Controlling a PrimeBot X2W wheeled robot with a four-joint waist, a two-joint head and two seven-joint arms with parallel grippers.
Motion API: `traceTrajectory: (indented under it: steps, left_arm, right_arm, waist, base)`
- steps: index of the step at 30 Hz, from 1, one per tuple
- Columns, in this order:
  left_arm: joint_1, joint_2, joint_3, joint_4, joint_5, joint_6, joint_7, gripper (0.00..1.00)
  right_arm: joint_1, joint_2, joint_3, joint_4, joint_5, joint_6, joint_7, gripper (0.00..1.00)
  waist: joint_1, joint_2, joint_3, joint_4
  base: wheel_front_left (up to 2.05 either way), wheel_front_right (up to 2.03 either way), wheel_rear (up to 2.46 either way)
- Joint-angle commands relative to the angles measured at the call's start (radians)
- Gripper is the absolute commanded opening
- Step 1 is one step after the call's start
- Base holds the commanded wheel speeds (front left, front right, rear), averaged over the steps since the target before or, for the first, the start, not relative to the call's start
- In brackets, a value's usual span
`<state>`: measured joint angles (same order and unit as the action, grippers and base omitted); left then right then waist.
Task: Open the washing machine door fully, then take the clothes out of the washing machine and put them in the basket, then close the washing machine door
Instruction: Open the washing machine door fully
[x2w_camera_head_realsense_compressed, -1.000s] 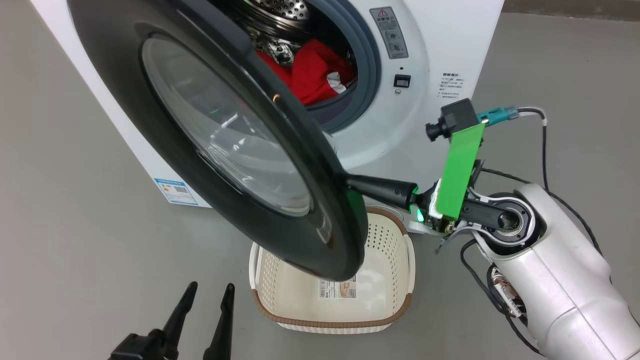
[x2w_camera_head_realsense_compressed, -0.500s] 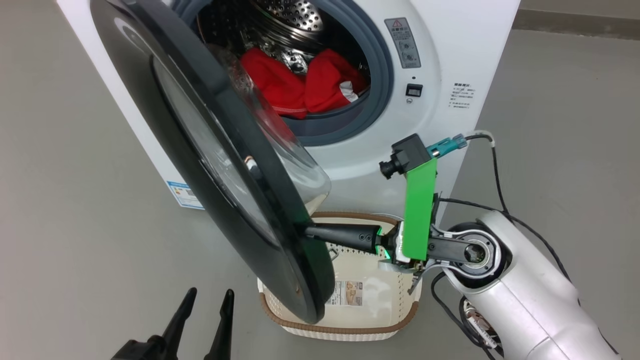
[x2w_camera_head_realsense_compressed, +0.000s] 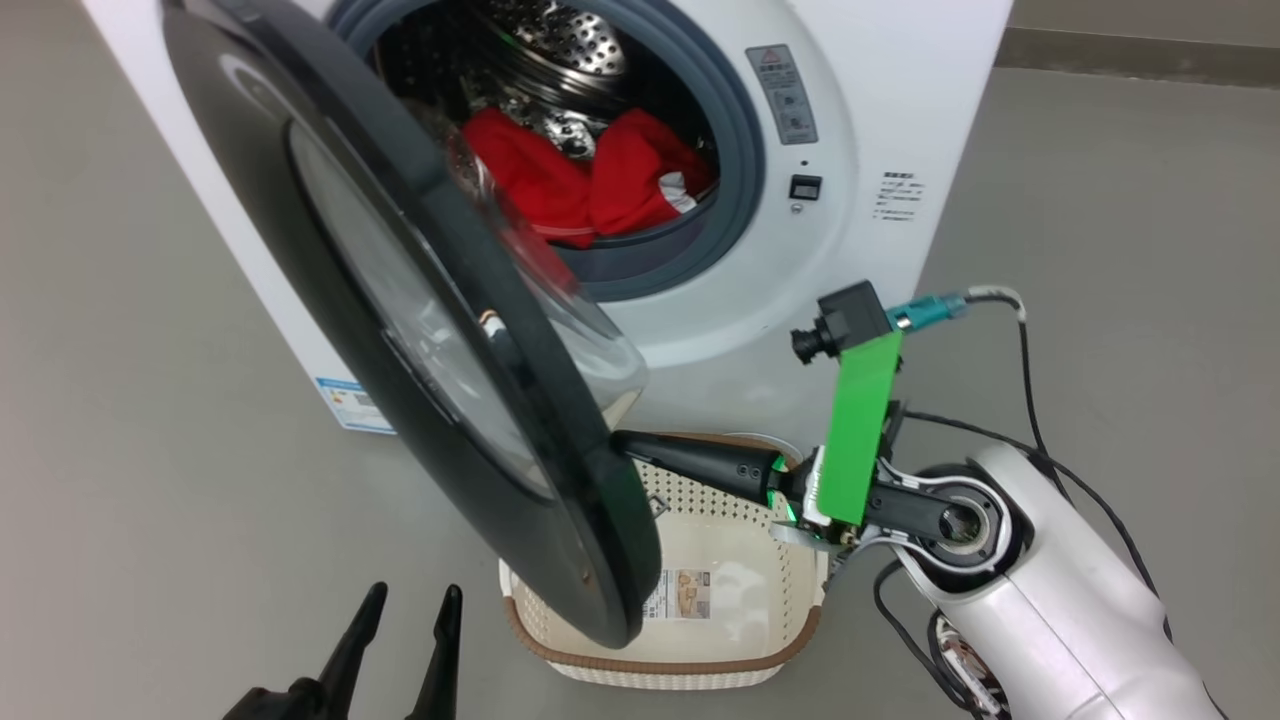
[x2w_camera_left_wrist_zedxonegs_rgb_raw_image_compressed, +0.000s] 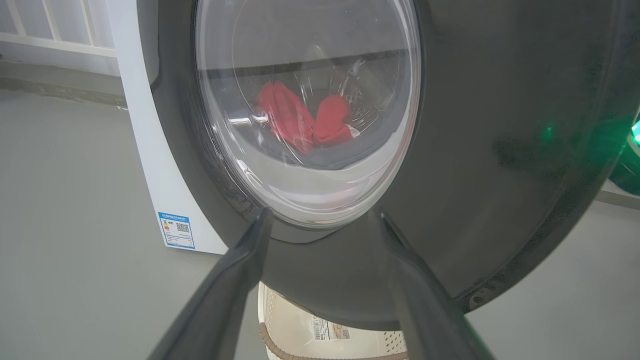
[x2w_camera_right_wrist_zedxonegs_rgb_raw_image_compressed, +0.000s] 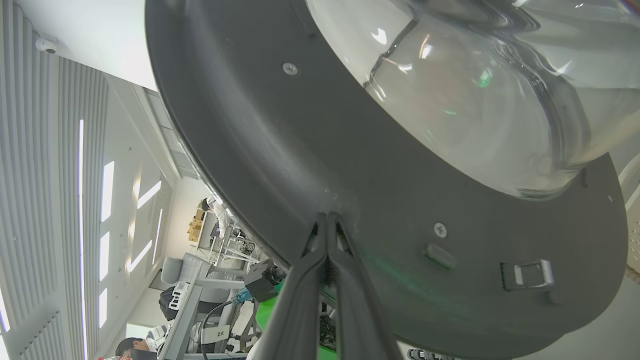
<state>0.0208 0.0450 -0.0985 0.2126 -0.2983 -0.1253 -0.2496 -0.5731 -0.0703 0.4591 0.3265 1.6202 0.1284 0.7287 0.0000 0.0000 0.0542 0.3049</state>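
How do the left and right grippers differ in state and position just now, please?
The left gripper is open, fingers apart; the right gripper is shut, fingers together. The left gripper sits low outside the washing machine door, apart from it; the right gripper's tips meet its inner face. Both have long dark fingers.

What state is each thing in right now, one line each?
washing machine door: partly open.
clothes: inside the washing machine.
basket: upright below the door's edge, no clothes visible inside.
left gripper: open, holding nothing.
right gripper: shut, tips against the door's inner face.
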Motion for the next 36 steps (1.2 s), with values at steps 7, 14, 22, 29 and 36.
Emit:
traceTrajectory:
  steps: [7, 14, 22, 29, 36]
  left_arm:
    - [-0.006, 0.005, 0.045, -0.020, 0.020, -0.005, -0.012, 1.00]
    - [0.013, 0.007, 0.059, -0.028, 0.022, -0.005, -0.012, 1.00]
    - [0.031, 0.007, 0.065, -0.030, 0.025, -0.005, -0.012, 1.00]
    - [0.034, 0.007, 0.072, -0.033, 0.021, -0.005, -0.012, 1.00]
    - [0.035, 0.006, 0.078, -0.032, 0.020, -0.005, -0.012, 1.00]
  right_arm:
    - [0.076, -0.010, -0.048, -0.022, -0.026, 0.002, -0.063, 0.99]
    - [0.196, -0.054, -0.102, -0.028, -0.041, 0.002, -0.133, 1.00]
    - [0.328, -0.094, -0.141, -0.036, -0.055, 0.002, -0.200, 1.00]
    - [0.438, -0.128, -0.180, -0.056, -0.079, 0.002, -0.287, 1.00]
    - [0.501, -0.157, -0.195, -0.051, -0.186, 0.002, -0.473, 1.00]
  waist:
    - [0.0000, 0.0000, -0.014, -0.046]
    - [0.0000, 0.0000, -0.032, -0.081]
    - [0.0000, 0.0000, -0.046, -0.098]
    - [0.0000, 0.0000, -0.041, -0.113]
    - [0.0000, 0.0000, -0.037, -0.125]
  base:
    - [0.00, 0.00, 0.00]
    - [0.00, 0.00, 0.00]
    - [0.00, 0.00, 0.00]
    - [0.00, 0.00, 0.00]
    - [0.00, 0.00, 0.00]
